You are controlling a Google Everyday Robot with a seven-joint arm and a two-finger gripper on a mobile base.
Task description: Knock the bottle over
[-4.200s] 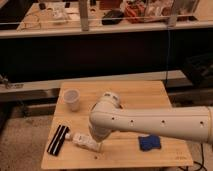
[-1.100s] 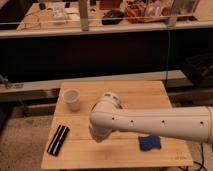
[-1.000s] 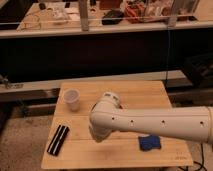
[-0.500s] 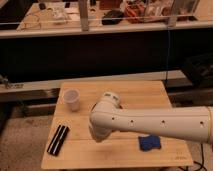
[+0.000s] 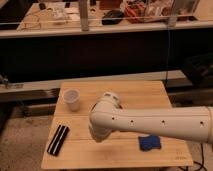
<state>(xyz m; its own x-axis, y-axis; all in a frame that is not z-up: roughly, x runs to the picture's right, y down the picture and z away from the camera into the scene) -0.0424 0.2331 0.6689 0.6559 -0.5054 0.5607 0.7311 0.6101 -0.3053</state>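
Observation:
The bottle does not show in the camera view; the spot in front of the arm's bend is bare table. My big white arm [image 5: 150, 122] reaches in from the right across the wooden table [image 5: 150, 92] and bends down near the table's middle left. My gripper is hidden below and behind that bend, so it is out of view. A white cup [image 5: 72, 99] stands upright at the table's back left, apart from the arm.
A flat black object [image 5: 58, 139] lies at the table's front left. A blue object [image 5: 149, 143] lies at the front right, just below the arm. A dark wall and a cluttered shelf [image 5: 125, 15] stand behind the table.
About four seconds ago the white bottle lay on its side between the arm's bend and the black object; now it is gone from view. Nothing has visibly moved in the last second.

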